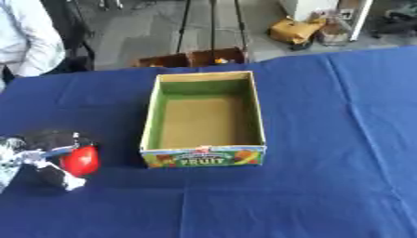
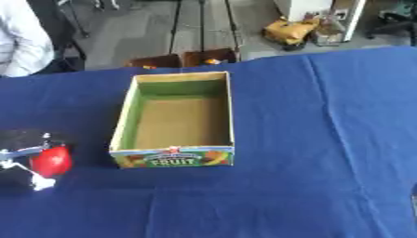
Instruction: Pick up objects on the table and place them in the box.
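A counter covered in a dark blue cloth (image 1: 326, 139) fills most of both views, its far edge running across the top and rising toward the right. An open rectangular cardboard box (image 1: 147, 122) with a green-tinted inner wall and a brown floor sits near the middle of the counter, long sides running away from the robot. Its near end wall carries a fruit picture and the word FRUIT. Nothing shows inside it.

To the right of the box the blue cloth lies bare all the way to the picture edge, and a broad bare strip also runs along the near side. Between the box's left wall and the robot's left hand (image 1: 50, 160) there is a narrow bare gap.

The left hand comes in from the left edge, low over the cloth, near the level of the box's near end. Its black and silver fingers (image 1: 58, 178) are curled round a round red object, like a small fruit (image 1: 81, 161), which faces the box side of the hand. Whether the object rests on the cloth or is lifted off it cannot be told. The red object is left of the box, outside it, and apart from its wall.

A sliver of the right hand shows at the right edge of the right eye view.
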